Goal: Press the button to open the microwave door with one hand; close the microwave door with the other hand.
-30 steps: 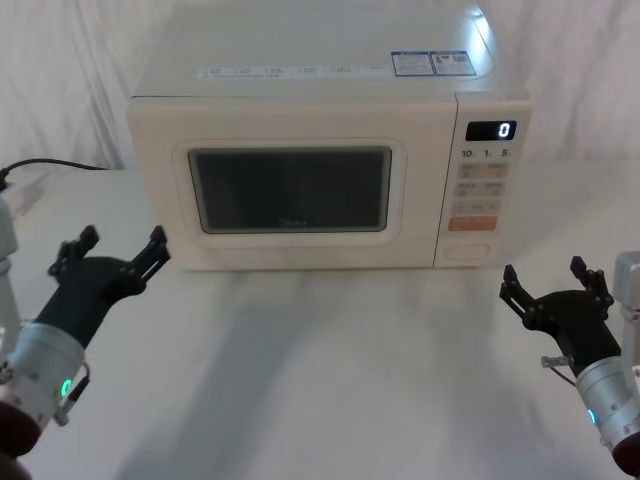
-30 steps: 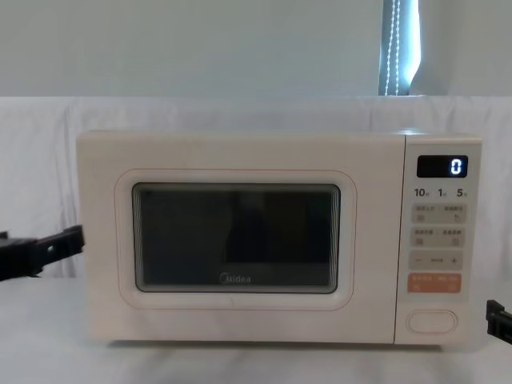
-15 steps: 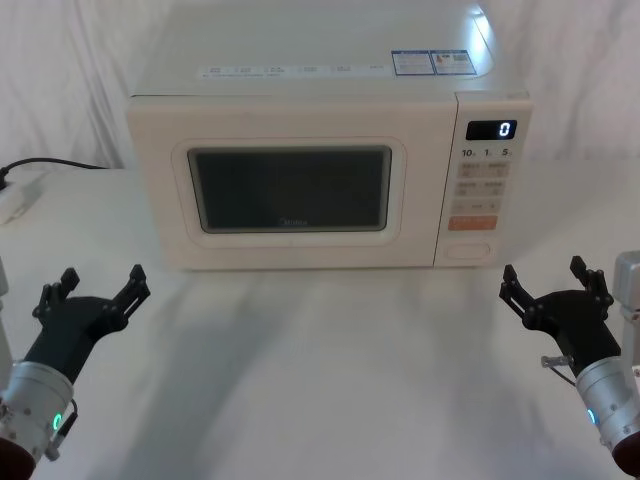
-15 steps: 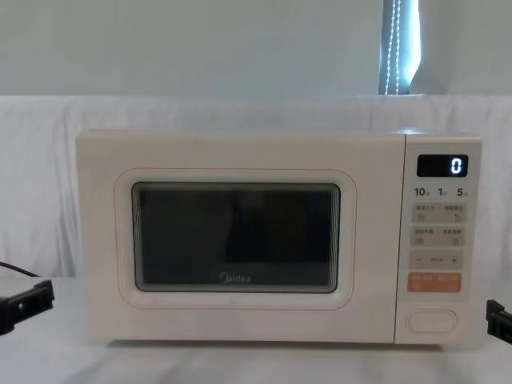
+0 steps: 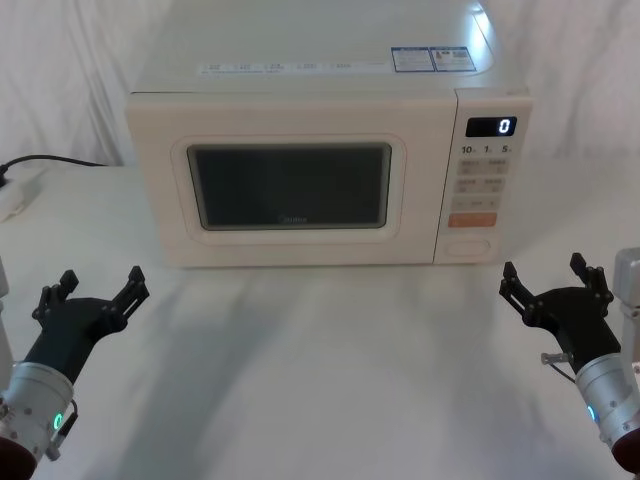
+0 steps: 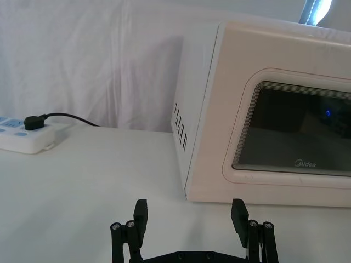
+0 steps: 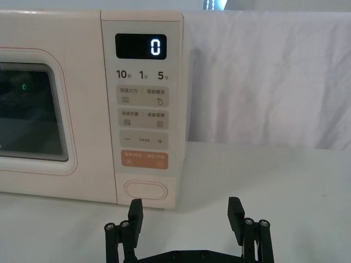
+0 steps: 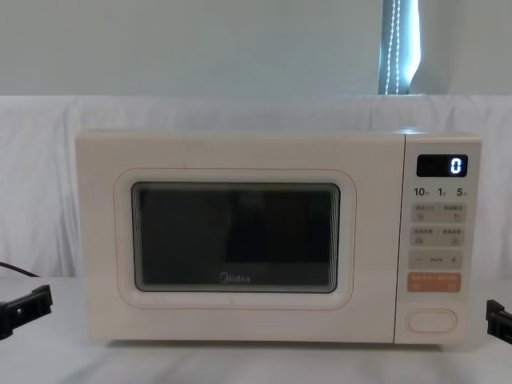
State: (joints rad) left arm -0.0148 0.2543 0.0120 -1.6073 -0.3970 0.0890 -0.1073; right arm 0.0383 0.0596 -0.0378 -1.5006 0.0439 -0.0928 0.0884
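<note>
The button (image 7: 145, 190) is sitting at the foot of the microwave's control panel (image 7: 141, 109), right under the orange key (image 7: 145, 160), with nothing touching it. The right gripper (image 7: 186, 213) is hovering over the table (image 5: 330, 370) in front of the microwave (image 5: 320, 160), a little out from the button and slightly to its right; its fingers (image 7: 236, 211) are standing spread wide apart and gripping nothing, and in the right wrist view the button is lying just beyond the gap between them, nearer one finger than the other. The display (image 5: 491, 127) at the top of the panel is reading 0. To the left of the panel, the microwave door (image 5: 290, 185) is sitting shut and flush with the front of the microwave, its dark window facing the robot. The left gripper (image 5: 88, 290) is hanging over the table in front of the microwave's left front corner, clear of the door and apart from it; its fingers (image 6: 141, 213) are likewise spread open and holding nothing. Farther to the left of the microwave, a white power strip (image 6: 24, 139) is lying on the table with a black plug and cable (image 6: 66, 116) running from it toward the microwave's back.
</note>
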